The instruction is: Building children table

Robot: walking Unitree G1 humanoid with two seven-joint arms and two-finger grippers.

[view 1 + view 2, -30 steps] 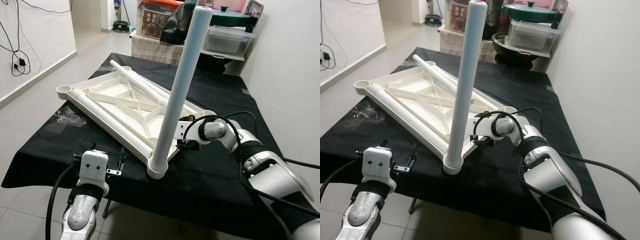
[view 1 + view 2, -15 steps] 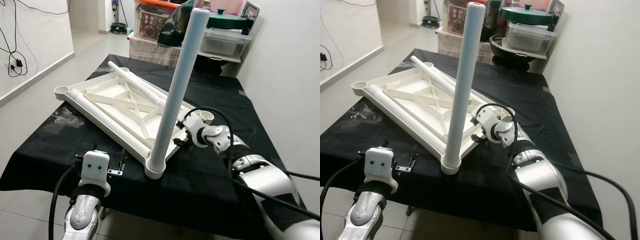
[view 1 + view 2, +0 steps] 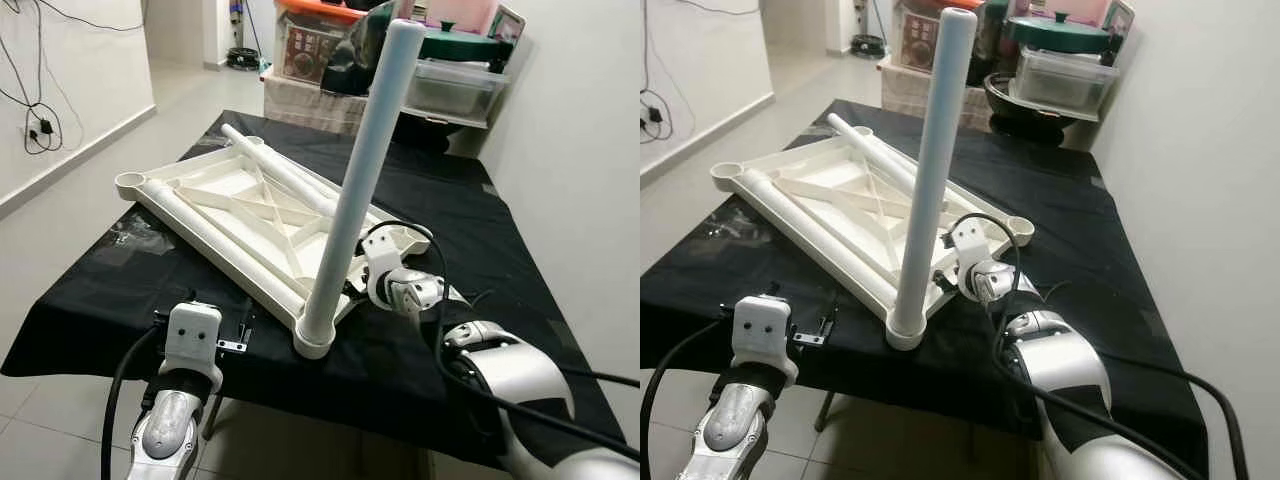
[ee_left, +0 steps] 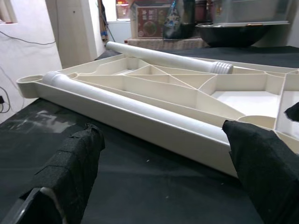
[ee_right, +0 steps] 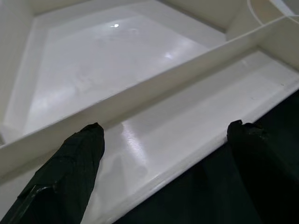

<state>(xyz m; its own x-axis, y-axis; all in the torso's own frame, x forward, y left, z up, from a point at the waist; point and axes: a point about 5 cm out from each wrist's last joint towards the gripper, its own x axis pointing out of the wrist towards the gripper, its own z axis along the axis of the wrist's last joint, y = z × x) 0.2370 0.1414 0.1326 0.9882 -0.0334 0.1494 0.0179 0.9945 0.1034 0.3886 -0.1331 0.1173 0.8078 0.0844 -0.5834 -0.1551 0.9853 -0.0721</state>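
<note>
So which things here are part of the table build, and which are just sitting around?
Part of the job:
- upturned white tabletop on the black cloth
- upright leg in the near corner socket
- two loose legs lying in the tabletop
- right gripper, open over the tabletop's rim
- left gripper, open

Lying about:
- storage boxes behind the table
- wall cables

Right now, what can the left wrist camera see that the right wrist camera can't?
The left wrist view alone takes in the two loose table legs lying on the upturned tabletop, plus the boxes behind. The right wrist view alone gives a close look into one shiny compartment at the tabletop's edge. Both share the white tabletop, the black cloth, and an open pincer: left pincer, right pincer.
</note>
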